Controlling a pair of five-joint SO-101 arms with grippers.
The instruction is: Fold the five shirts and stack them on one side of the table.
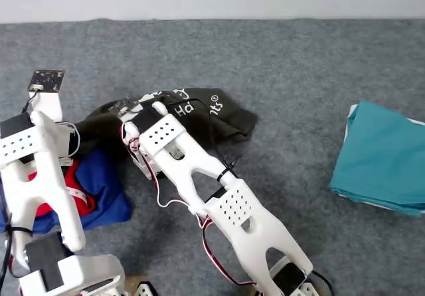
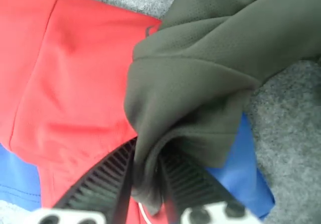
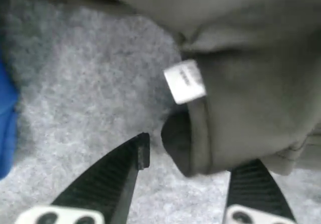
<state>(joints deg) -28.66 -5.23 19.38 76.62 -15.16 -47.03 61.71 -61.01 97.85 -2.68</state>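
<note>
A dark olive shirt [image 1: 206,113] lies crumpled at the middle left of the grey table. One bunched corner of the olive shirt [image 2: 200,83] hangs in my left gripper [image 2: 145,181], whose black fingers are shut on the cloth above a red shirt [image 2: 65,83] and a blue shirt [image 2: 246,176]. My right gripper [image 3: 193,166] is open just above the mat. A folded edge of the olive shirt [image 3: 251,98] with a white tag [image 3: 184,82] sits between its fingers. Seen from above, the right gripper [image 1: 136,120] is at that shirt's front edge.
A teal shirt [image 1: 385,156] lies folded at the table's right edge. The red shirt [image 1: 43,203] and the blue shirt [image 1: 106,193] are piled at the left beside the left arm's base. Bare grey mat [image 1: 299,83] spreads between the olive and teal shirts.
</note>
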